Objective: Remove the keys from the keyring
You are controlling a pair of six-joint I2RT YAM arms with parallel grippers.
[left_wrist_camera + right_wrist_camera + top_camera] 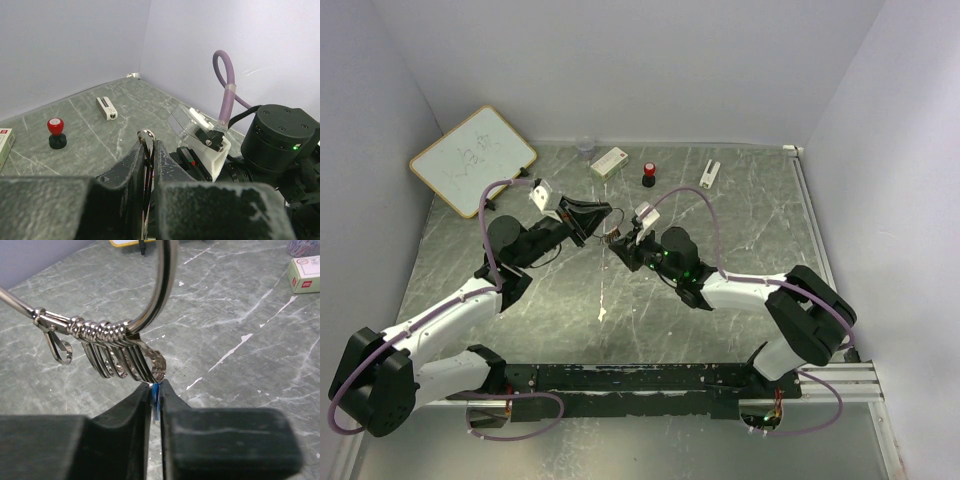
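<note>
- The left gripper (149, 161) pinches the keyring (167, 280), just left of the right gripper (155, 391)
- That right gripper clamps the blue key (156, 405), mostly hidden between its fingers

Just nearer than the red-topped black object (649, 176), the left gripper (603, 222) and right gripper (623, 238) face each other above the marbled table (750, 230). The keyring (611, 233) and keys (610, 240) between them can be told apart. A white box (609, 161) lies left of the object, a whiteboard (473, 158) farther left.
</note>
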